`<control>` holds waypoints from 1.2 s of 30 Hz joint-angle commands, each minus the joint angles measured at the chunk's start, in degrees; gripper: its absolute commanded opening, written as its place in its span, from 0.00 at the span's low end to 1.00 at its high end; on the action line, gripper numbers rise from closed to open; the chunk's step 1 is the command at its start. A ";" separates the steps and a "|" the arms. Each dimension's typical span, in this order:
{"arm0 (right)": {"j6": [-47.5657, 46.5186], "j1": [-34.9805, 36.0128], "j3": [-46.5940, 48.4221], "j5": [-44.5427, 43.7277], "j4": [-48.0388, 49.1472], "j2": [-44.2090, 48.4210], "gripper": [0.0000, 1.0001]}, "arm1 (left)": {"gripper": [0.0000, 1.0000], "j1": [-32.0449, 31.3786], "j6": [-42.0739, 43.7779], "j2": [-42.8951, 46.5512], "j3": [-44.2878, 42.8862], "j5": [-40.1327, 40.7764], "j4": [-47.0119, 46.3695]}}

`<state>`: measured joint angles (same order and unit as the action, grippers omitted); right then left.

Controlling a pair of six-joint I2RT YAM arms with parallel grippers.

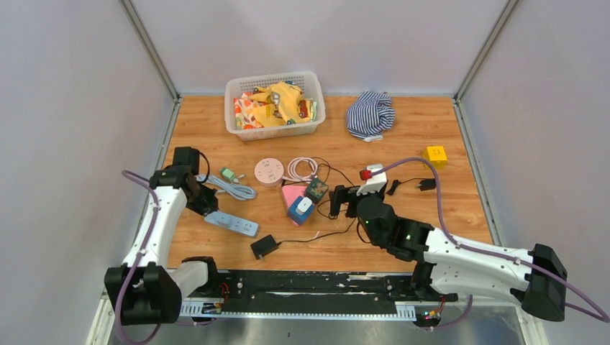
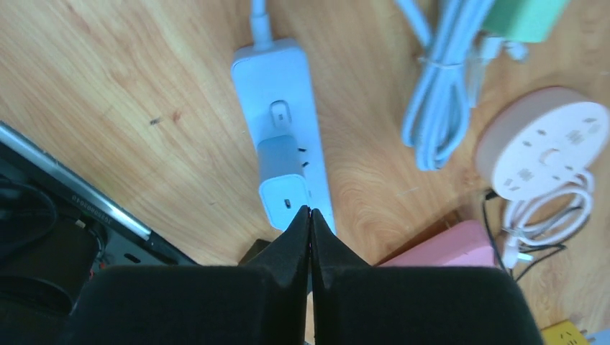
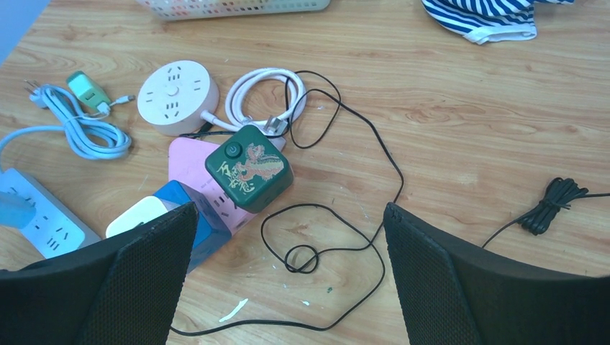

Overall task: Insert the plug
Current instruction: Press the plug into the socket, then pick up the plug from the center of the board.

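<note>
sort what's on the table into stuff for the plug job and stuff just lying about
For the job: light blue rectangular plastic power strip; pale blue and white plug block on it; shut left pincer.
Lying about: round pink plastic socket hub; dark green cube adapter; white plastic basket; striped cloth; yellow cube.

We see the charger [image 2: 283, 178] sitting on the power strip [image 2: 276, 79]; the round socket [image 2: 550, 147] lies right, the basket [image 1: 275, 131] behind.
</note>
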<state>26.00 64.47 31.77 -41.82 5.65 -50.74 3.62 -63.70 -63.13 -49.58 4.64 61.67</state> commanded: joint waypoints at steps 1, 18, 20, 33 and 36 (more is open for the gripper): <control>2.79 -0.57 3.40 -3.63 -4.22 -2.74 1.00 | 0.01 -0.02 6.15 3.70 -5.61 5.16 -1.73; 7.76 -22.07 11.60 8.21 -16.09 -13.66 0.96 | 1.00 -0.16 29.53 8.53 5.98 -35.59 -39.60; 8.31 -25.55 12.26 8.25 -16.77 -15.46 0.96 | 1.00 -0.52 30.80 9.68 7.53 -37.92 -43.07; -6.71 -57.89 19.84 14.17 -15.15 -26.72 0.99 | 1.00 -7.66 41.85 12.66 8.25 -32.64 -37.71; -14.35 -61.76 23.40 14.58 -13.67 -32.88 1.00 | 1.00 -7.73 42.10 12.81 8.40 -30.44 -36.40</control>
<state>23.62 7.22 50.98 -28.95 -9.45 -77.73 -3.75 -23.97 -51.07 -42.22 -27.70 24.95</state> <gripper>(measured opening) 0.990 0.996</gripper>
